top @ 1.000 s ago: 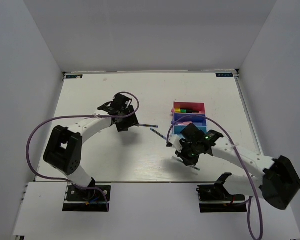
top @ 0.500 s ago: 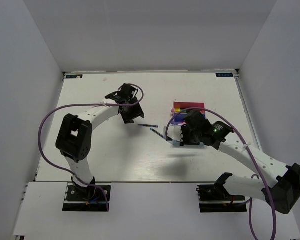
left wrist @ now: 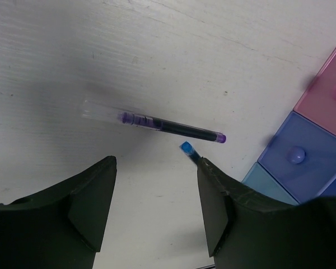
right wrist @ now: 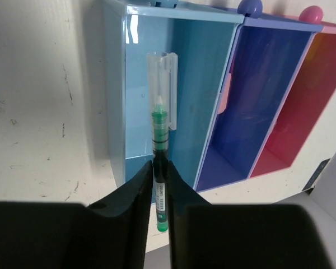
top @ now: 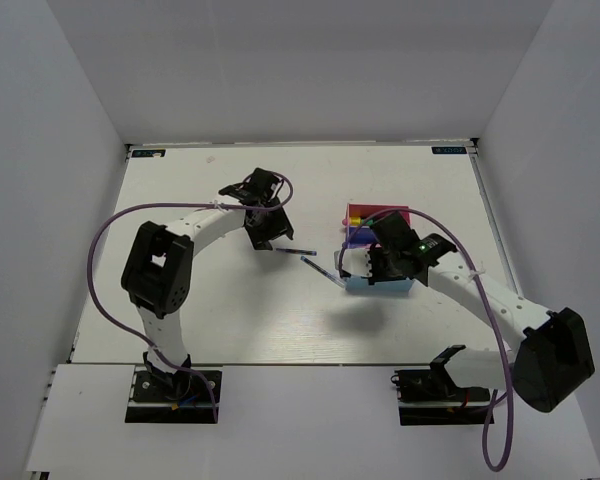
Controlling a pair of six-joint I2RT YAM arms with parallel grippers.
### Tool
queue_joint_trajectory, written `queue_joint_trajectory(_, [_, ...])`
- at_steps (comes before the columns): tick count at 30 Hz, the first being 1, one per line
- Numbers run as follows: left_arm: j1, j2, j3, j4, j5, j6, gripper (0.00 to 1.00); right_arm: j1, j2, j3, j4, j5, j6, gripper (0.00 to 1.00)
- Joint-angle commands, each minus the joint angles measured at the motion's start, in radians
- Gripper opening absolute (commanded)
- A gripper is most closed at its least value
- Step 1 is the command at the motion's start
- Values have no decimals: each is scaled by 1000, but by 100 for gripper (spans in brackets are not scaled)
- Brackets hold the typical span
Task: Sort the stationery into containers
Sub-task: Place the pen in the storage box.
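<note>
My right gripper (right wrist: pixel 160 175) is shut on a thin green pen (right wrist: pixel 159 134) and holds it roughly level over the light blue tray (right wrist: pixel 139 95). The purple-blue tray (right wrist: pixel 269 84) and the pink tray (right wrist: pixel 316 95) lie beside it. In the top view the right gripper (top: pixel 373 266) hangs over the tray row (top: pixel 382 286). My left gripper (left wrist: pixel 157 207) is open and empty above the table. A purple pen (left wrist: pixel 173 127) lies just ahead of it. A blue-ended pen (left wrist: pixel 186 148) pokes out by its right finger. Both pens show in the top view, the purple one (top: pixel 298 250) and the blue one (top: pixel 320 268).
A yellow end of a highlighter (top: pixel 354 219) shows in the pink tray (top: pixel 392 210); the right arm hides most of the trays. White walls enclose the table on three sides. The left gripper (top: pixel 265 228) sits left of the two pens.
My right gripper has lifted from the near table and moved over the light blue tray with the green pen. My left gripper has shifted right, closer to the two pens.
</note>
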Motion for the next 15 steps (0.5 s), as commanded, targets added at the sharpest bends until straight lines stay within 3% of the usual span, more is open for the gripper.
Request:
queue_joint_trajectory(1, [-8,2,47,-12,5,-12,70,-26,14,55,9,-35,-30,20])
queue_joint_trajectory(2, [-6,12,60,-21,2,-13,70,-29,32,57,8,-42,-12,27])
queue_joint_trajectory(3, [-5,22,69,-21,2,-16,70,-35,31,68,5,-43,-6,44])
queue_joint_trajectory(5, [-6,32,76,-30,-1,-24,70,-48,32,74,8,-57,11,71])
queue_joint_trajectory(11, [-20,81,133,-84,-25,-51,70,-63,-15,91,14,-121,89,71])
queue_joint_trajectory(15, [-48,99,182,-174,-62,-122,64,-78,-104,82,27,-199,197,57])
